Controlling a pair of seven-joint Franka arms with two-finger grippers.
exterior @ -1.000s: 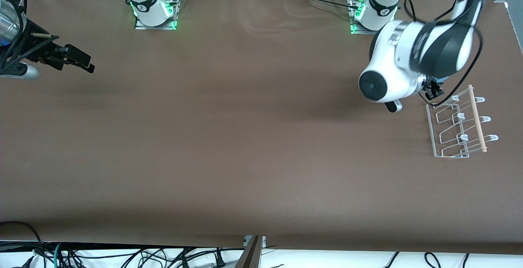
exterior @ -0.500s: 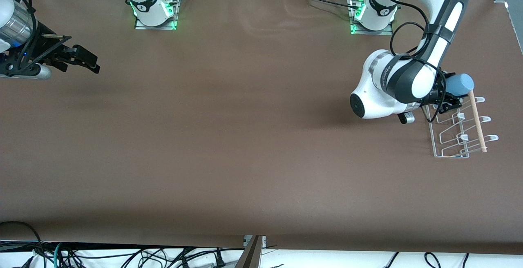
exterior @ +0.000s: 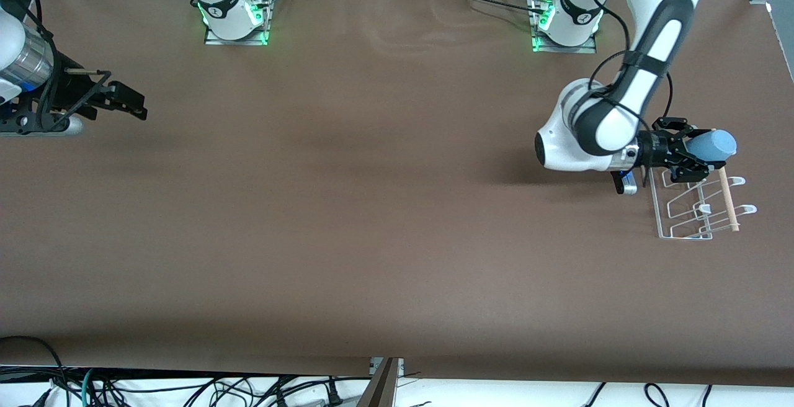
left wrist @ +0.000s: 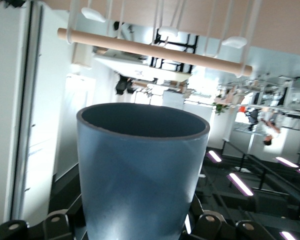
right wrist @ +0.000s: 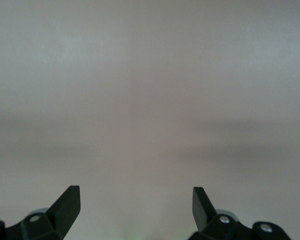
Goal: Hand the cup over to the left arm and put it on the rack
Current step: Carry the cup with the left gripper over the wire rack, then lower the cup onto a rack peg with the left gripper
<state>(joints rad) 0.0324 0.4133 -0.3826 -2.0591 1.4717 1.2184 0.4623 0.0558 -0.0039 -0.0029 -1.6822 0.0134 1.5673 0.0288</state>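
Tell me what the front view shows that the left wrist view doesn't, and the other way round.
Only the front view shows the whole table, both arm bases, the right gripper waiting open at the right arm's end of the table, and the left gripper holding the cup upside down over the rack.

Only the left wrist view shows the cup's open mouth and dark inside.

Both show the cup, the rack's wire loops and its wooden dowel.
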